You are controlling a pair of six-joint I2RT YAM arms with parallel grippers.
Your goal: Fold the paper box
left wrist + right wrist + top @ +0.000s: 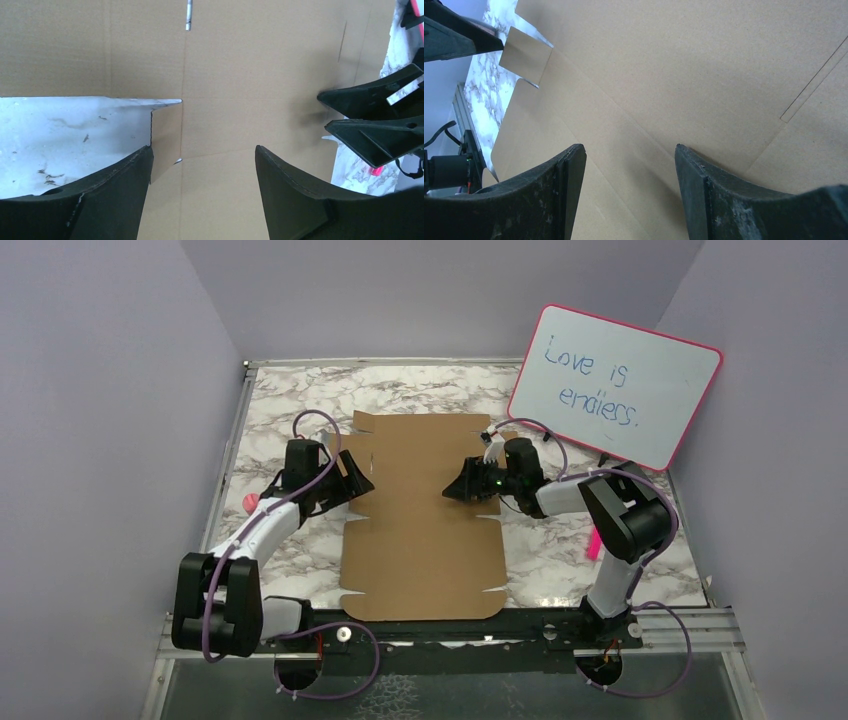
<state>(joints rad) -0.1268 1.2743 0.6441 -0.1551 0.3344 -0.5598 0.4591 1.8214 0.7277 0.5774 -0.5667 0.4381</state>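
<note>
Paper box position: The paper box [420, 530] lay as a flat die-cut sheet on the marble table [290, 400], roughly central between my two arms. No walls had been raised yet.

Left pincer state: My left pincer [358, 482] stood well open and gripped nothing. Its jaws straddled the sheet's left edge, one over bare table and one over cardboard.

Left pincer placement reason: I held it at the small side flap [166, 132], which appeared tilted up off the table. My outer finger [100, 200] sat just beside that flap or touching it. I could not tell which.

Right pincer state: My right pincer [452, 492] was likewise wide apart and empty, with plain cardboard visible between its jaws.

Right pincer placement reason: I kept it low over the right half of the sheet, pointing toward the left pincer. I judged this a bracing position, so the sheet would not slide while the opposite edge was worked.

Step in hand: I judged this to be the first crease, at the left flap.

Risk: Unweighted cardboard may shift or spring flat once released.

Surroundings: A pink-rimmed whiteboard [615, 385] leaned at the far right, its lower left corner close to the sheet.
</note>
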